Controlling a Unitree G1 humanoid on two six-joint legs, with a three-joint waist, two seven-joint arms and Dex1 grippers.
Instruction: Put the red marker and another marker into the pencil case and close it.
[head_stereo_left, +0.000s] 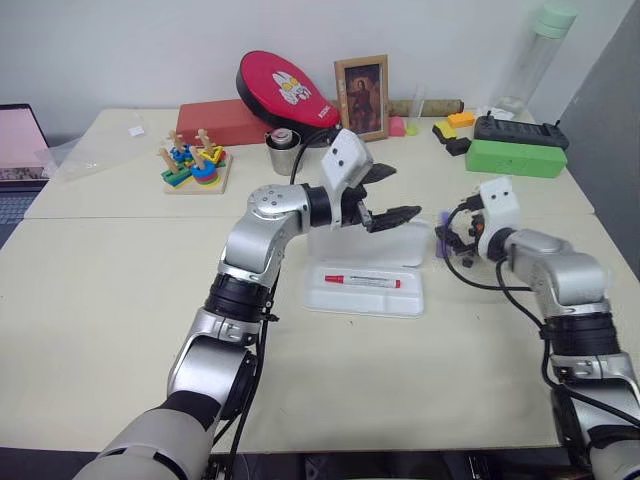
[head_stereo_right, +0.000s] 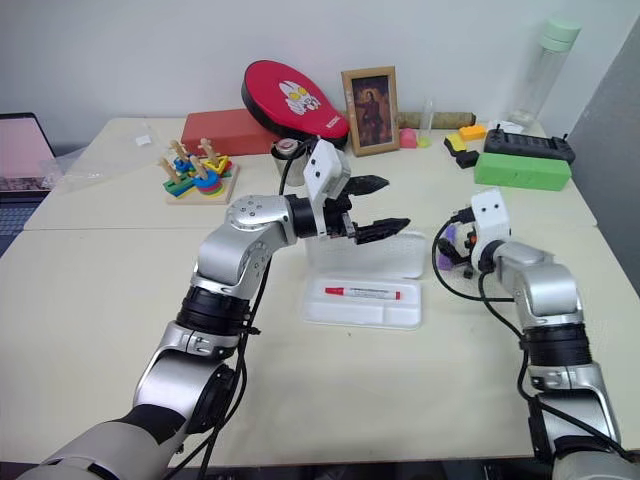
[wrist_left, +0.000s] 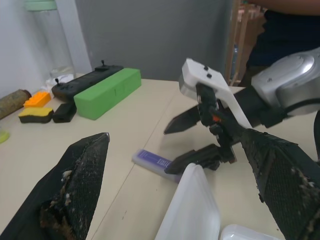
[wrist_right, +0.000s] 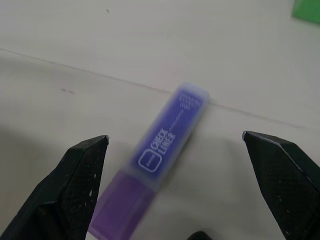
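Beige table (head_stereo_left: 120, 300); open pencil case (head_stereo_left: 366, 291), purple marker (wrist_right: 160, 165), green box (head_stereo_left: 515, 157) on it

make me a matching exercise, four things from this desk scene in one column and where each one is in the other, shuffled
Things:
1. red marker
2. purple marker
3. green box
4. left gripper

Places:
A. on the bare table between the right gripper's open fingers
B. lying in the open pencil case
C. hanging open above the pencil case
D. at the far right of the table

Pairs: 1-B, 2-A, 3-D, 4-C
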